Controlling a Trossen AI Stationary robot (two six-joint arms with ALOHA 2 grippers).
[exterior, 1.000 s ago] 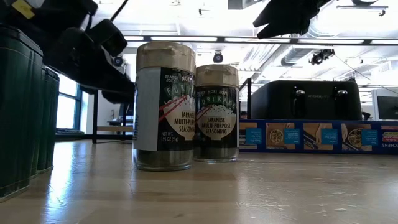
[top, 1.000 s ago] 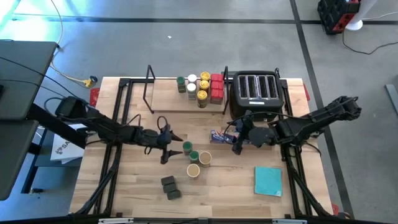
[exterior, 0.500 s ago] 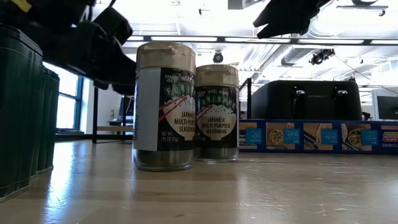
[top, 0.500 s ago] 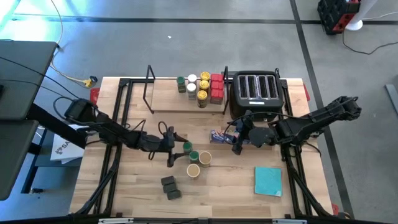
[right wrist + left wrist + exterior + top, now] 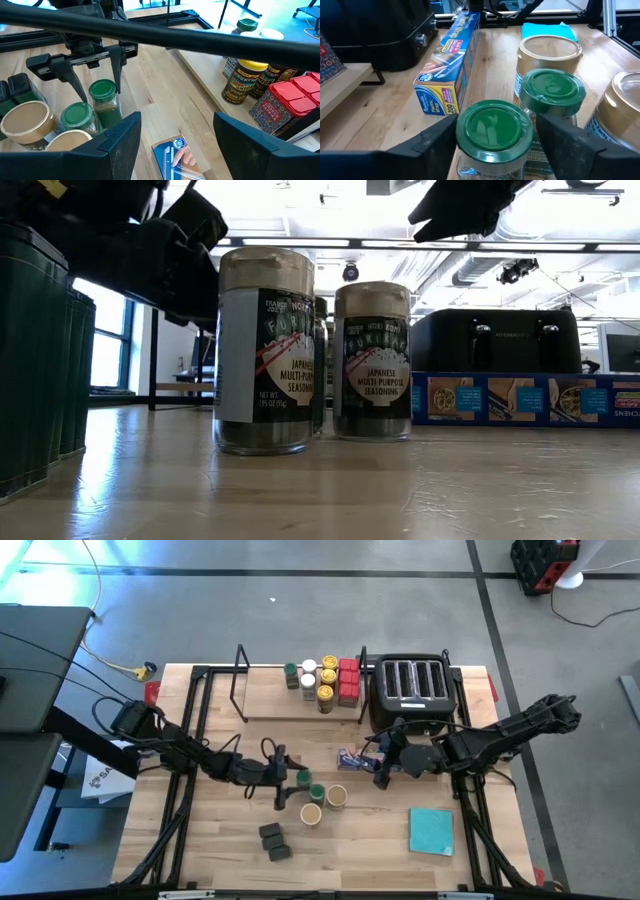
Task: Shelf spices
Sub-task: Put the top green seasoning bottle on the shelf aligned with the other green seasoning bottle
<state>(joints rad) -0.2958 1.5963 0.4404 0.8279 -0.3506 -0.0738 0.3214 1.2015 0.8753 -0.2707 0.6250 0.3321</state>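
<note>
From above, my left pincer [image 5: 283,780] has slid along the bench [image 5: 380,850] and now straddles the nearer green jar [image 5: 302,776], fingers wide and not yet gripping. The tan jar [image 5: 337,796] beside it sits further toward my right arm than a moment ago; I judge I nudged it coming in. The shelf [image 5: 262,695] lies well apart at the bench's back, with spices [image 5: 325,682] already on it.

At bench level, one tan jar [image 5: 372,360] has shifted sideways, away from its twin [image 5: 265,350], opening a gap where a third jar shows.

Past my left wrist, the green jar [image 5: 494,135] stands upright between my fingers [image 5: 437,145], a second green jar [image 5: 550,95] just behind it. I am closing, nothing caught yet.

From the right wrist, my right pincer [image 5: 177,132] hangs released and empty over the blue box [image 5: 175,155], waiting. Next comes the squeeze and lift toward the shelf.
</note>
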